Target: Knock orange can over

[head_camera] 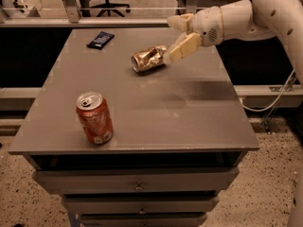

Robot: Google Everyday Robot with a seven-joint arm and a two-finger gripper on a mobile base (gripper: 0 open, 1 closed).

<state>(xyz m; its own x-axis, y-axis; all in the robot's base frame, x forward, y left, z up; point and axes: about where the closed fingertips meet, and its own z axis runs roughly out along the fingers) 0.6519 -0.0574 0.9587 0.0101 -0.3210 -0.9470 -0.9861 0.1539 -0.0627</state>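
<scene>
The orange can [148,58], dented, golden-tan with pale patches, lies on its side near the back middle of the grey table [189,117], its top pointing left. My gripper [179,34] is just right of it and well above the table. Its two cream fingers are spread apart and hold nothing. The lower finger [184,47] sits near the can's right end, not touching it. The upper finger [179,22] is above and clear of the can.
A deeper red-orange can [94,117] with a white label patch stands upright near the table's front left. A dark flat packet [100,39] lies at the back left. Drawers are under the table. A railing and an office chair stand behind.
</scene>
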